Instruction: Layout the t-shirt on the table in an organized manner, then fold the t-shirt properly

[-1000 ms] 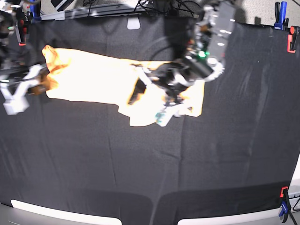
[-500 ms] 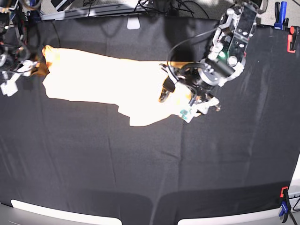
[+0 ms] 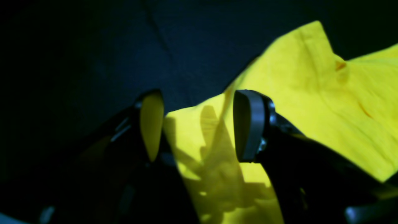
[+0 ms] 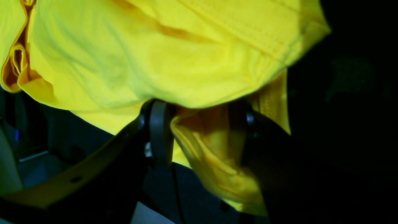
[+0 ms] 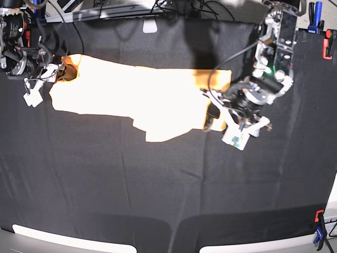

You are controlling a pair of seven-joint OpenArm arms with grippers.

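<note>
1 plain t-shirt (image 5: pixel 126 92), no print, black table (image 5: pixel 158 184)

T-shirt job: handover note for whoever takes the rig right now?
Left end effector: open, jaws straddling the shirt's edge, nothing clamped.
Right end effector: jaws apart with a bunched fold of fabric between them; whether it is pinched I cannot tell.
T-shirt: on the table, stretched into a long uneven band across the far half, a flap sticking out on its near side, one end at each arm.
Done: shirt pulled out lengthwise.
Left: flatten it and square up sleeves and hem, then all the folding.
</note>
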